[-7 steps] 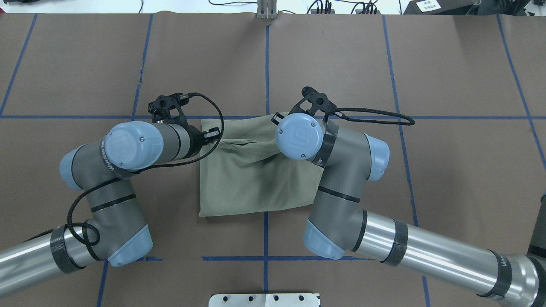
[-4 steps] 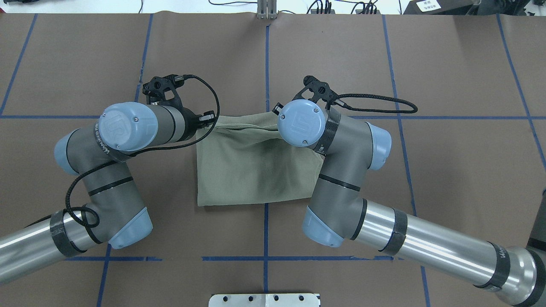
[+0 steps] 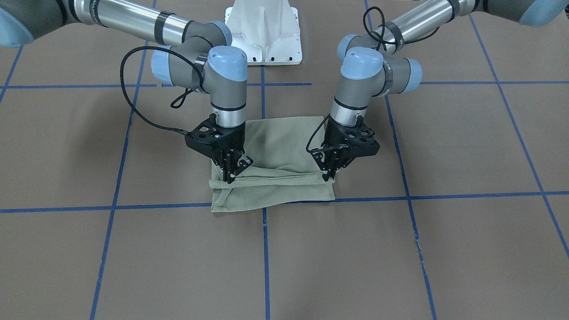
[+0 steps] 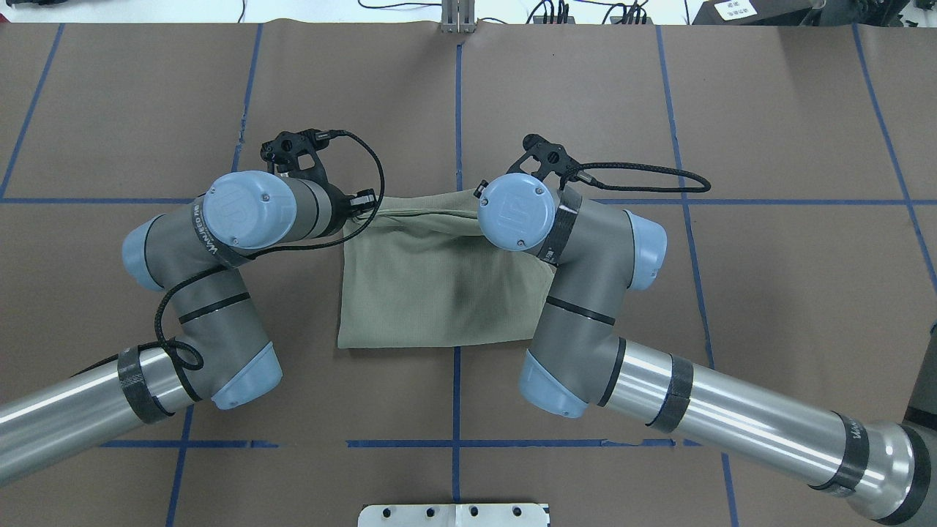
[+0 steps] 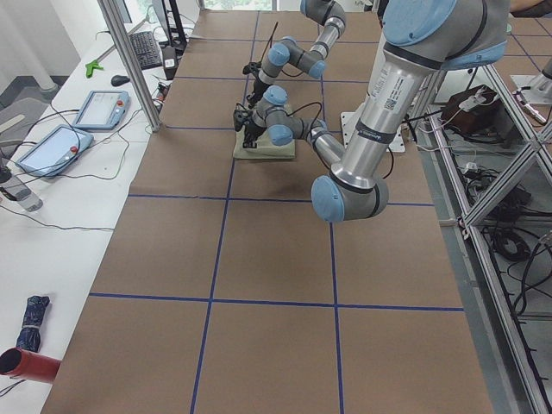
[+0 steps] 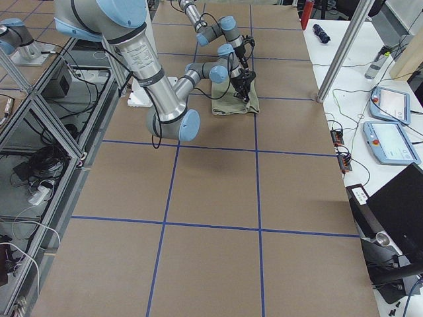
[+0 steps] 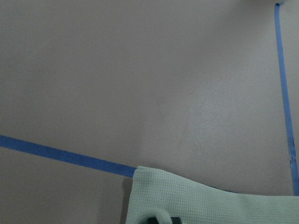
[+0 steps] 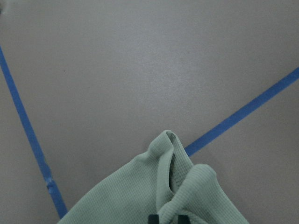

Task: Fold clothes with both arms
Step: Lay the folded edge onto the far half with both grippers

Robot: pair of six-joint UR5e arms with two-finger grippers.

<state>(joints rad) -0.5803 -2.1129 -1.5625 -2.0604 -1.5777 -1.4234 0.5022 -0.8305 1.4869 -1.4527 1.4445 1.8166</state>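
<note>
Brown paper covers the bench (image 4: 768, 110), marked into big squares by blue tape lines (image 4: 805, 201). Left arm (image 4: 212, 307) and right arm (image 4: 585, 315) both reach in from the robot's side and bend inward, with their wrists slanting down over the middle of the bench. A white pedestal (image 3: 263, 31) stands behind them on the centre line.

Between the arms lies the shirt (image 4: 432, 293), sage green and folded into a rough rectangle that straddles the centre tape line. Its edge nearest the robot lies flat, and its far edge rests along a cross line of tape. Just inside that far edge the top layer is gathered into a creased ridge that runs from one claw to the other.

The left claw (image 3: 330, 176) is just starting to open on the shirt at one end of the ridge, by the corner on the robot's left. The right claw (image 3: 229, 177) is just starting to open on the shirt at the other end. Each wrist view shows knit cloth bunched at the fingertips, with bare bench and tape beyond it.
</note>
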